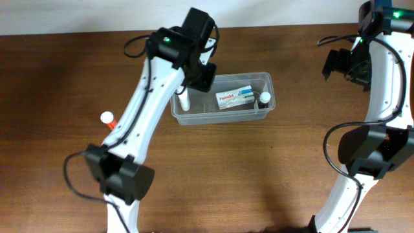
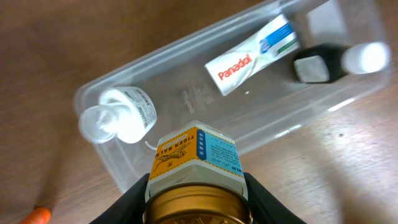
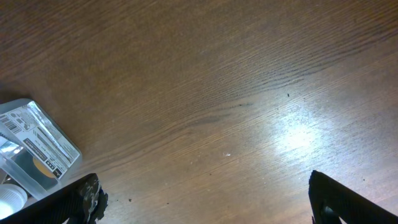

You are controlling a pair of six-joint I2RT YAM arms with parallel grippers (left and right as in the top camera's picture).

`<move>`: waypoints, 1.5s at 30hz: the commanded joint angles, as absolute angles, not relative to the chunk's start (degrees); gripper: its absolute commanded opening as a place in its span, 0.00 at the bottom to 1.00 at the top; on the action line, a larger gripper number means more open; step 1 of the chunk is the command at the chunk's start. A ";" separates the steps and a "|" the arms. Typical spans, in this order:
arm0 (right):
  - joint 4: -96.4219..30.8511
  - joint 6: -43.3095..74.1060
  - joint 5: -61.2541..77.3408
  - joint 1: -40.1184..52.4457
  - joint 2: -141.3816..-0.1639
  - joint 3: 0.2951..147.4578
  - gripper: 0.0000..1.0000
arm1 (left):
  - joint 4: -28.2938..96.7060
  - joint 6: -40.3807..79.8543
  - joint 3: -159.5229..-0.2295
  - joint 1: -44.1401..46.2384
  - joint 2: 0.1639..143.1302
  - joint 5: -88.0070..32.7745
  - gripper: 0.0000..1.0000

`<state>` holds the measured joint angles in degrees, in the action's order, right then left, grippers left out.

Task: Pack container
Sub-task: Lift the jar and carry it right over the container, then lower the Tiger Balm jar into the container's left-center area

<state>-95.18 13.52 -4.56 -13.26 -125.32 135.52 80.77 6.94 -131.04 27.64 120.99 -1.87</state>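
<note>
Holding jar (image 2: 196, 155) clenched in left gripper (image 2: 198, 190) over container's (image 1: 223, 118) edge | container mid-table, Panadol box (image 1: 235, 98) and white bottle (image 2: 118, 118) inside | right gripper (image 3: 204, 199) released, well right of container, above table (image 3: 236, 93)

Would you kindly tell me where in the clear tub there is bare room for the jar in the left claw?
Free: the container floor between the white bottle and the Panadol box, and along the near wall beside the box. Crowded: the opposite end, where the box and the dark bottle sit close together. The left claw holds the Tiger Balm jar.
</note>
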 commanded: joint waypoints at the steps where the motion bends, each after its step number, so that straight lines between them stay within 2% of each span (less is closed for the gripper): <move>1: -95.15 14.00 -5.19 -13.58 -125.14 135.55 0.98 | 80.58 6.81 -132.03 28.69 124.31 -1.54 0.35; 19: -95.15 14.00 -5.19 -13.58 -125.14 135.55 0.99 | 83.81 7.49 -131.81 31.46 132.44 -1.67 0.35; 45: -95.15 14.00 -5.19 -13.58 -125.14 135.55 0.99 | 78.22 7.46 -131.28 31.46 135.11 -1.37 0.35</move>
